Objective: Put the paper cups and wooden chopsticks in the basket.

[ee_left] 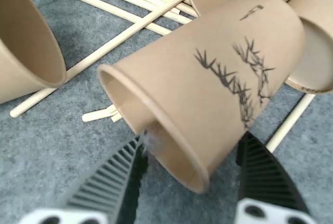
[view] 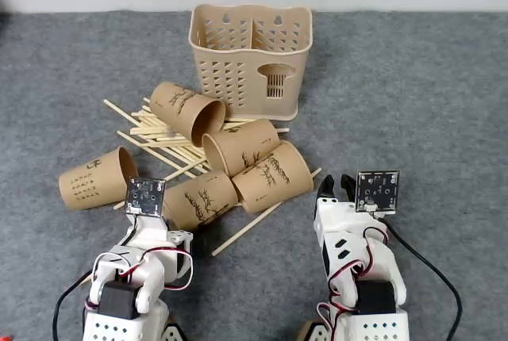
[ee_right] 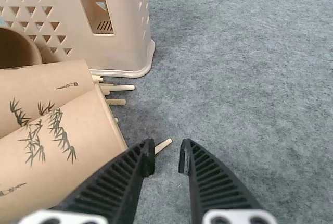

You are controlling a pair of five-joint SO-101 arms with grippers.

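Note:
Several brown paper cups lie on their sides among loose wooden chopsticks (view: 163, 139) in front of the beige basket (view: 250, 55). My left gripper (ee_left: 190, 151) is open, its fingers on either side of the rim of the nearest cup (ee_left: 208, 88), which is the cup (view: 200, 201) at the front of the pile. My right gripper (ee_right: 166, 156) hovers over bare mat to the right of the pile, open by a narrow gap with nothing in it. Just beside it are a chopstick end (ee_right: 163, 145) and a cup (ee_right: 52, 146).
One cup (view: 97, 178) lies apart at the far left. A single chopstick (view: 254, 226) runs diagonally out from under the pile toward the front. Grey mat (view: 413, 103) stretches open to the right of the basket. The basket has two compartments.

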